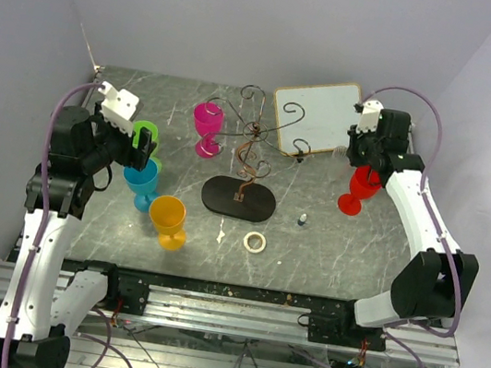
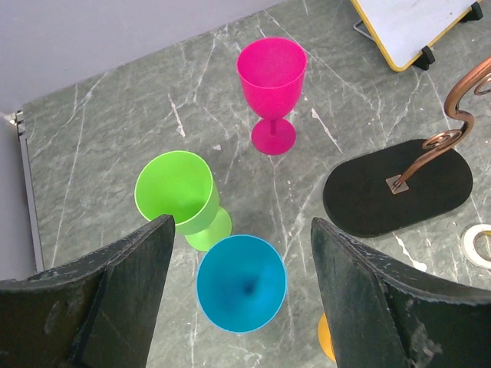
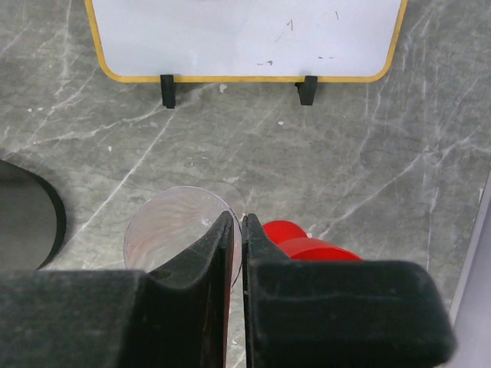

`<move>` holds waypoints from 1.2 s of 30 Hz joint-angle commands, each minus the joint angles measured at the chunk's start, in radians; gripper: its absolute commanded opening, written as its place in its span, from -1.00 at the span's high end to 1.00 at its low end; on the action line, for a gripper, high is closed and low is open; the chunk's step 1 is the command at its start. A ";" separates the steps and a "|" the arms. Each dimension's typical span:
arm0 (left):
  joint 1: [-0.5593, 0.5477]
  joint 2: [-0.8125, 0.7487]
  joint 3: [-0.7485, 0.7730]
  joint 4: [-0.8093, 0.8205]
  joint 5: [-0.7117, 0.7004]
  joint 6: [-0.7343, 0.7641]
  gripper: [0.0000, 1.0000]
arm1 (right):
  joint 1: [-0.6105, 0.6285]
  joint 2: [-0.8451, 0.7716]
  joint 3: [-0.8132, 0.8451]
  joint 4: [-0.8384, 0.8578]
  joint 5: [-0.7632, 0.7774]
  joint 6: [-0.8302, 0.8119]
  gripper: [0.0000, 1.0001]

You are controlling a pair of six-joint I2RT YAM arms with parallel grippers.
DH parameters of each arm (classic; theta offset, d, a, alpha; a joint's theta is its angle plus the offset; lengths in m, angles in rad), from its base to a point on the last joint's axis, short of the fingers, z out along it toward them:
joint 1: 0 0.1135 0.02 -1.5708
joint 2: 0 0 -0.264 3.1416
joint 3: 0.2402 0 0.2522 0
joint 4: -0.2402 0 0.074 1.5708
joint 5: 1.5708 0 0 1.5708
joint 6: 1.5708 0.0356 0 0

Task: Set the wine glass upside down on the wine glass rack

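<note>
The wine glass rack (image 1: 239, 198) has a flat black oval base and thin brown wire scroll arms (image 1: 256, 131); its base also shows in the left wrist view (image 2: 399, 188). My right gripper (image 3: 243, 218) is shut on the rim of a clear wine glass (image 3: 165, 222), one finger inside the bowl and one outside. A red wine glass (image 3: 295, 239) stands right beside it, under the right gripper (image 1: 366, 170) in the top view (image 1: 357, 188). My left gripper (image 2: 242, 222) is open above a blue glass (image 2: 242, 284), holding nothing.
A green glass (image 2: 175, 188), a pink glass (image 2: 271, 73) and an orange glass (image 1: 168, 218) stand upright on the left. A white board (image 1: 318, 107) stands at the back right. A tape ring (image 1: 255, 242) and a small dark object (image 1: 303, 218) lie near the rack base.
</note>
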 commanded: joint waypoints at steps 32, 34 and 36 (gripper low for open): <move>-0.169 0.515 0.702 0.175 0.225 -0.382 -0.64 | 0.003 -0.210 0.534 0.200 -0.330 0.145 1.00; -0.204 0.565 0.730 0.181 0.230 -0.403 -0.62 | 0.002 -0.202 0.548 0.213 -0.372 0.190 1.00; -0.232 0.597 0.738 0.206 0.244 -0.441 -0.61 | 0.003 -0.201 0.548 0.237 -0.405 0.242 1.00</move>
